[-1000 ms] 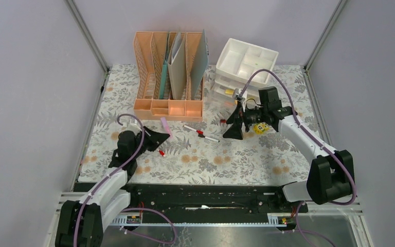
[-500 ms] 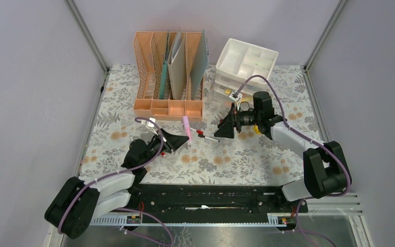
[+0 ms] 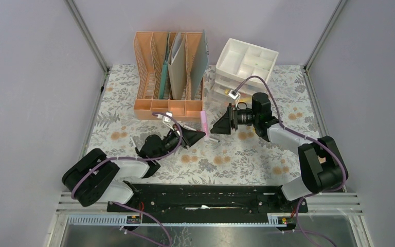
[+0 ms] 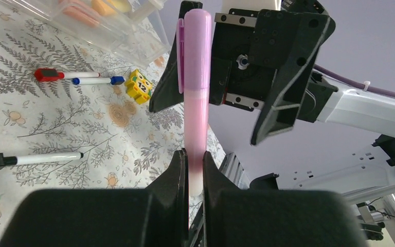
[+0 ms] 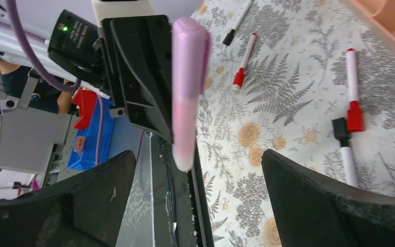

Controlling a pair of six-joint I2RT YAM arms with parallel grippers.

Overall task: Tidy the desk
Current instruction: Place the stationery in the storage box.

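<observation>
From above, the desk (image 3: 247, 154) lies flat under both arms, its pale cloth printed with grey fern leaves and small orange flowers. The left gripper (image 3: 202, 135), a black wedge, is clamped on the lower end of a highlighter (image 3: 204, 120) that rises upright from its tips. The right gripper (image 3: 214, 127) faces it from just beside, jaws spread wide. Beyond the left gripper stands a peach file rack (image 3: 154, 67) of slotted lattice plastic holding flat grey and teal folders. Beyond the right gripper sits a white drawer unit (image 3: 247, 59) with a compartmented tray on top.

In the left wrist view, two matte black fingers (image 4: 177, 172) pinch the pink barrel. The highlighter is a smooth, glossy round tube, turning lilac at a cap with a flat clip and a domed end. Behind it the right gripper's angular black fingers flare to either side of a metal plate with screws. Left of the held highlighter, the cloth carries a small yellow block (image 4: 138, 86) printed with 12, a thin red-capped marker (image 4: 61, 75) and a blue-capped marker (image 4: 97, 80).

In the right wrist view, that gripper's own broad, rough-surfaced black fingers sit far apart in the bottom corners. The highlighter stands ahead of the gap between them, touching neither. To its right a slim black-capped marker (image 5: 347, 162) lies on the fern print.
</observation>
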